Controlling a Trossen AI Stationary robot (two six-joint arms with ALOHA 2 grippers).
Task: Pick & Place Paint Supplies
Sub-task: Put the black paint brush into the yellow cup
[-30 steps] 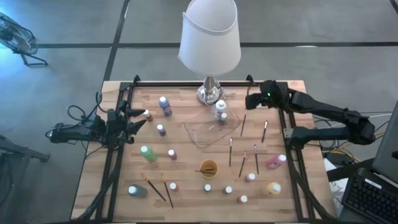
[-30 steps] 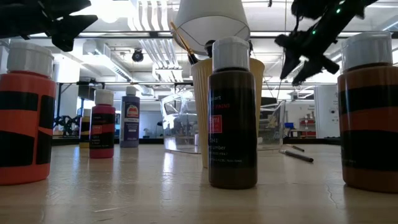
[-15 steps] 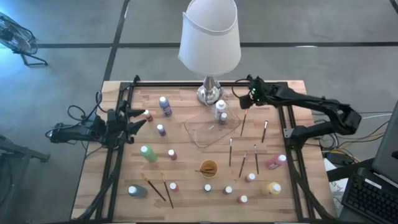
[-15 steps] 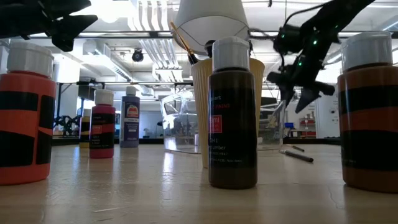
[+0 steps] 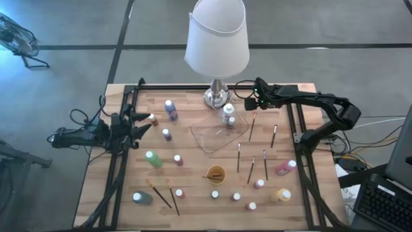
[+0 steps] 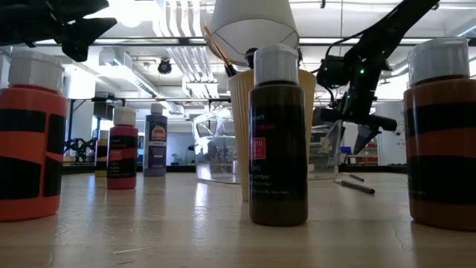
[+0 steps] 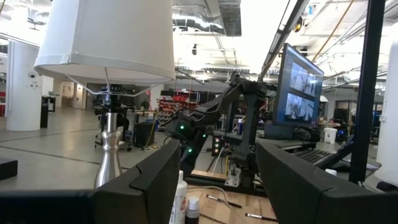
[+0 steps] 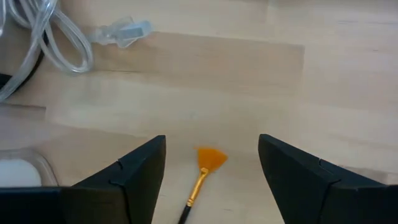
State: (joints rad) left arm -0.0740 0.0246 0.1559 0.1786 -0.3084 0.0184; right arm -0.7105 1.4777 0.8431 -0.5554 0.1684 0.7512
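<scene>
Above the far right part of the desk (image 5: pixel 129 193), the right tool (image 5: pixel 255 103) is held spread wide over the orange bristles of a brush (image 8: pixel 200 177), nothing being grasped. That brush (image 5: pixel 252 126) is laid on the wood just beside the clear tray (image 5: pixel 212 138). Bottles (image 5: pixel 153 159) and other brushes (image 5: pixel 264 165) are scattered across the desk. At the left edge, the left tool (image 5: pixel 147 122) is kept released and empty.

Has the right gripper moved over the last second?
Yes. In the low view the right gripper has come down toward the table, now above the fan brush, jaws open.
</scene>
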